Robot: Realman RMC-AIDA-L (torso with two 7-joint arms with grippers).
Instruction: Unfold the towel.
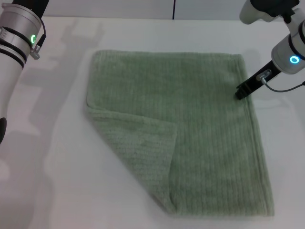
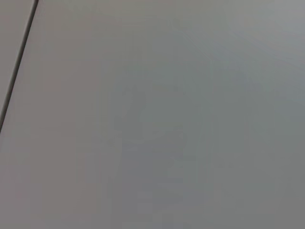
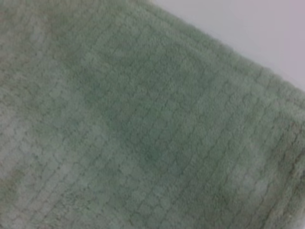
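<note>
The towel (image 1: 190, 129) is spread on the white table (image 1: 52, 157), its near-left corner folded over. The right gripper (image 1: 239, 93) is held at its right edge; jaw state cannot be told. The left arm (image 1: 14, 43) is parked far left.

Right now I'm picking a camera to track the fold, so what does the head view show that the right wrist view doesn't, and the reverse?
Only the head view shows the whole towel on the white table, its near-left corner folded over onto the cloth, the right gripper at the towel's right edge, and the left arm raised at the left. Only the right wrist view shows the ribbed terry weave up close. Both show green towel with a hemmed edge against white table.
</note>
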